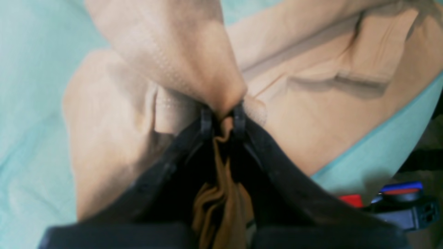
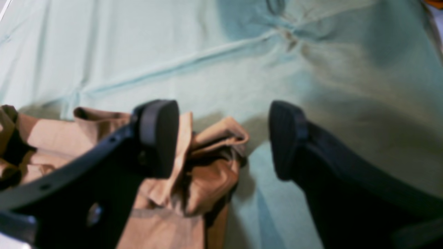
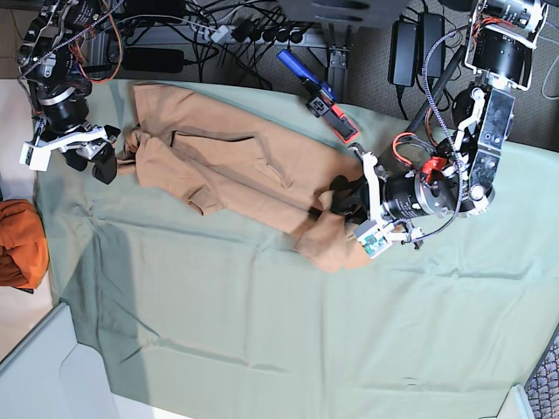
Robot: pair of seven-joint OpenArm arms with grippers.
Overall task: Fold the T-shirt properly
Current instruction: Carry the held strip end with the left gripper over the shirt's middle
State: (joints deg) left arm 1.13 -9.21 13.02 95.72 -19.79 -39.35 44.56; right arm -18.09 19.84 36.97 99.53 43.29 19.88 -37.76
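Left fingers [image 1: 223, 116] pinched tight on a bunched fold of the T-shirt [image 3: 236, 161], which sprawls across the green cloth [image 3: 262, 314] covering the surface, while the right fingers [image 2: 225, 138] gape wide, empty, at its other end

One light tan-orange short-sleeved cotton T-shirt [image 3: 227, 161]; one large sage-green table cloth [image 3: 262, 323]; one bunched dark-orange cloth [image 3: 19, 243]; two black robot grippers, left [image 3: 342, 197] and right [image 3: 91, 159]; one red-and-blue tool [image 3: 319, 94].

The T-shirt [image 3: 227, 161] lies on the cloth [image 3: 262, 323] (toward its rear edge), between the two arms.
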